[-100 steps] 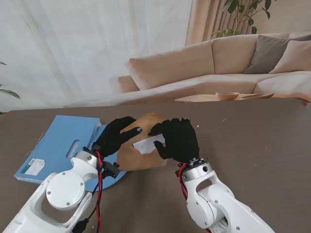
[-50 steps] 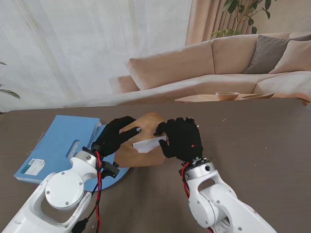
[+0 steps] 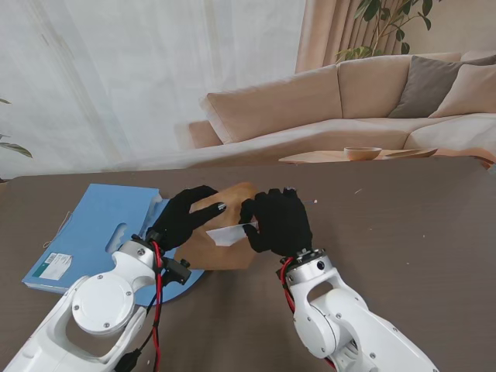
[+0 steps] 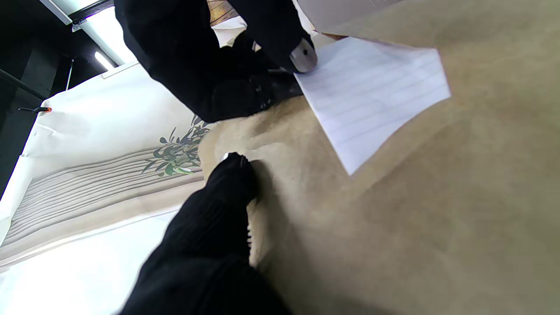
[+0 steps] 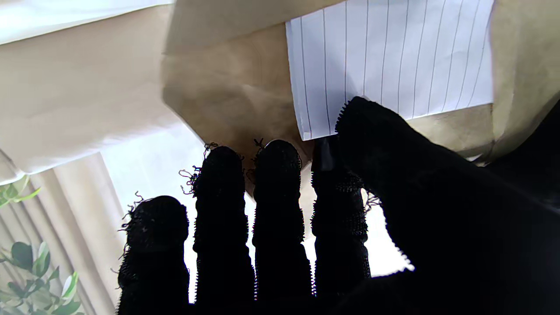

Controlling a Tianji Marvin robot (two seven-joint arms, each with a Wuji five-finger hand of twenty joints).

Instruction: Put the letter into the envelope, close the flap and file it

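1. Brown envelope [image 3: 221, 236], stand view: held up above the bench, just [image 3: 403, 225] left of its middle, overlapping a blue folder [image 3: 97, 232]; left hand [image 3: 184, 215] grips it.
2. Left wrist view: fingers [image 4: 232, 179] press the envelope [image 4: 393, 210]; letter [image 4: 372, 96] half inserted.
3. Right wrist view: right hand [image 5: 341, 210] pinches the lined letter [image 5: 389, 61].

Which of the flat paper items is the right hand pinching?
The white lined letter, pinched by the right hand; the brown envelope is plain and the left hand's.

A printed backdrop of a living room: beige sofa [image 3: 333, 108] with cushions [image 3: 426, 85], curtains [image 3: 329, 31], and a houseplant [image 3: 387, 23].
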